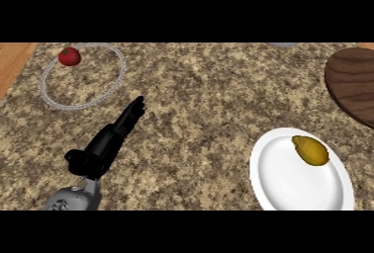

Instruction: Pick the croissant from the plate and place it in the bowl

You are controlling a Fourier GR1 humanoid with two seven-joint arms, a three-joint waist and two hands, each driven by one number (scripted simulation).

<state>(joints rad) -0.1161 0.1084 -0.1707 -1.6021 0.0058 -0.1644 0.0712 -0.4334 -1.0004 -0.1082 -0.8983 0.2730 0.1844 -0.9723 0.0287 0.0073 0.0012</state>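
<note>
Well apart — croissant (310,150), left hand (110,141), bowl (80,75).

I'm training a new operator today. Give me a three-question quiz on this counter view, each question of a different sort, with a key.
1. True or false: the croissant lies on the white plate.
2. Which thing sits inside the clear bowl? A) a red tomato B) a spoon C) a lemon
3. Fill in: the only hand in view is the robot's ____ hand, its fingers straight, pointing to the right of the bowl.

Key: 1 true; 2 A; 3 left. The right hand does not show. A dark wooden board lies at the right edge.
</note>
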